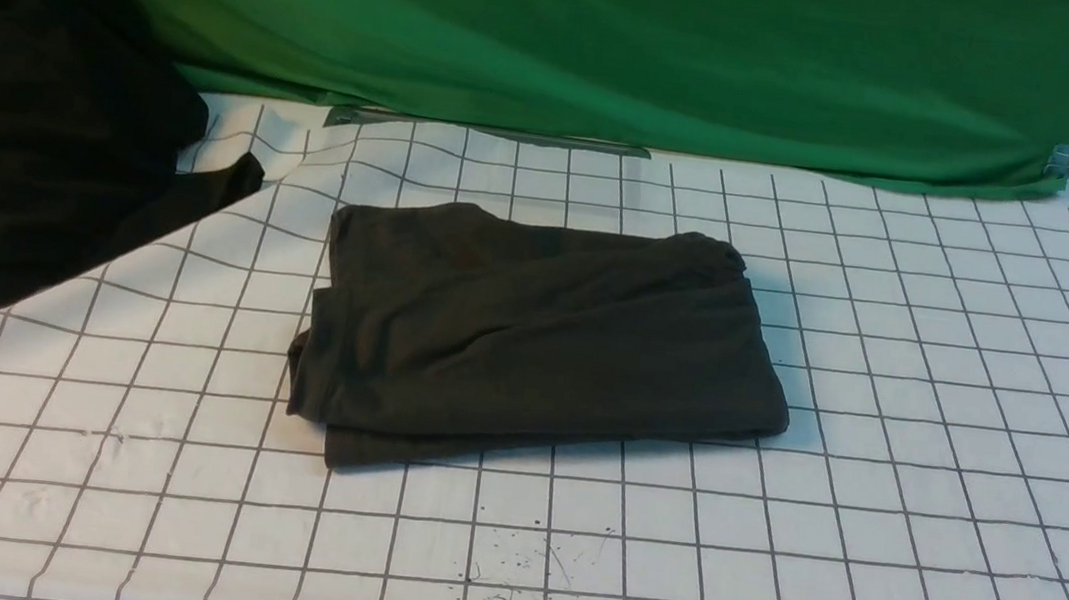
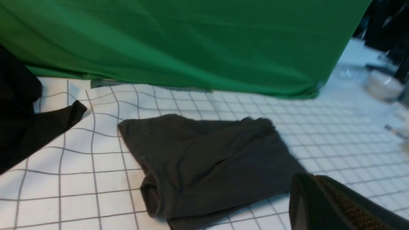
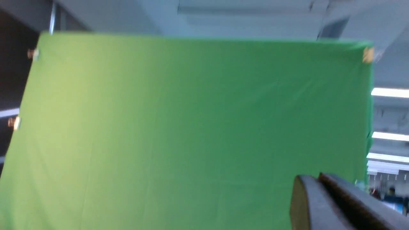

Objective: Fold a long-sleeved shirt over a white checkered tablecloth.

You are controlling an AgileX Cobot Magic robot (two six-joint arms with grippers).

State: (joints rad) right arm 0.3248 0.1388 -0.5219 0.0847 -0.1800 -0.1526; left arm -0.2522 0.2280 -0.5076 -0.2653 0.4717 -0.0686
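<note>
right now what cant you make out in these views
- long-sleeved shirt: chest print and neck label, folded inside, every view.
- black garment: cut off by the front view's left edge.
- items beyond the white checkered tablecloth: blurred, left wrist view.
- right gripper: fingertips pressed together, little else shows.

Folded long-sleeved shirt (image 2: 204, 166) flat on white checkered tablecloth (image 2: 80, 172), green fabric sheet (image 2: 179, 44) behind, closed left gripper (image 2: 319, 201) beside it.
</note>
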